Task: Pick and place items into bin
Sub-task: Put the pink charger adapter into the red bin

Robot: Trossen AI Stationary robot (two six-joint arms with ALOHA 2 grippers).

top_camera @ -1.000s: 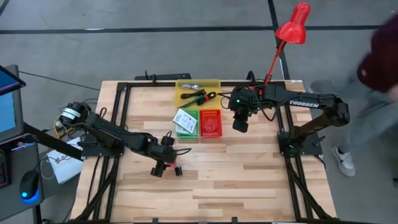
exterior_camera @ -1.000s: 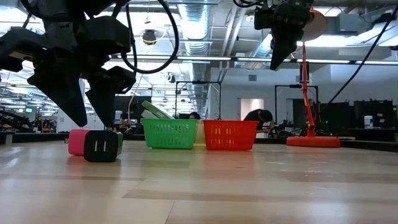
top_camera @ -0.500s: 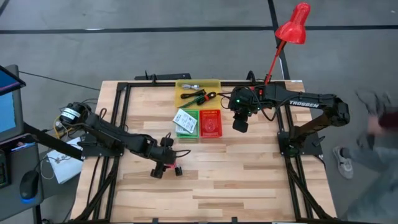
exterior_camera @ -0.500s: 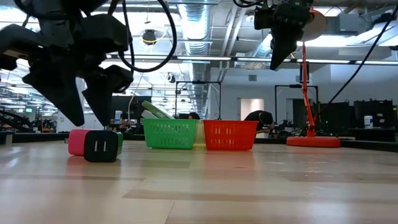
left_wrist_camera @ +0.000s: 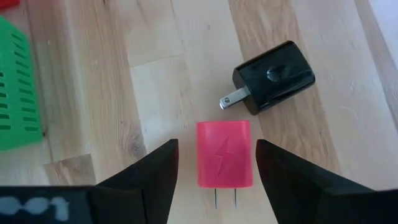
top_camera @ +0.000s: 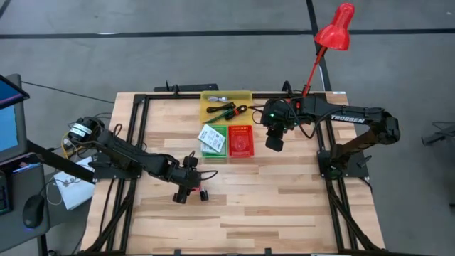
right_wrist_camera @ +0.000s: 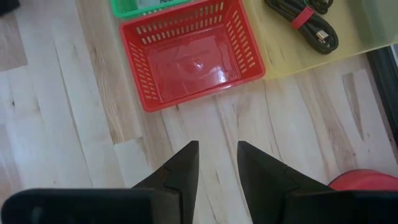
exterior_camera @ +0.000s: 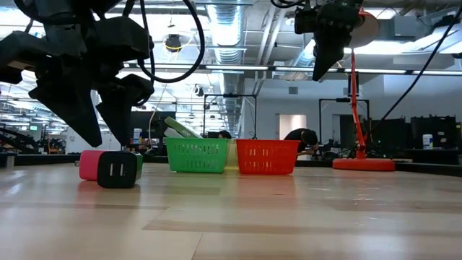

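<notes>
A pink plug charger [left_wrist_camera: 225, 154] lies flat on the table, with a black charger [left_wrist_camera: 273, 76] just beyond it; in the low view they stand side by side, pink [exterior_camera: 88, 165] and black [exterior_camera: 117, 170]. My left gripper [left_wrist_camera: 217, 163] hovers open just above them [exterior_camera: 101, 141], one finger on each side of the pink charger, touching nothing. My right gripper [right_wrist_camera: 217, 155] hangs high over the table [top_camera: 274, 144], next to the red bin [right_wrist_camera: 189, 59], its fingers a narrow gap apart and holding nothing.
The green bin [top_camera: 212, 140] holds white printed packets, and the red bin [top_camera: 241, 141] sits beside it. Behind them a yellow tray [top_camera: 226, 107] holds black tools and cables. A red desk lamp [top_camera: 334, 28] stands at the far right corner. Bare wood lies toward the near edge.
Both arms have stayed where they were. A person at the right of the table has walked out of the high view.
</notes>
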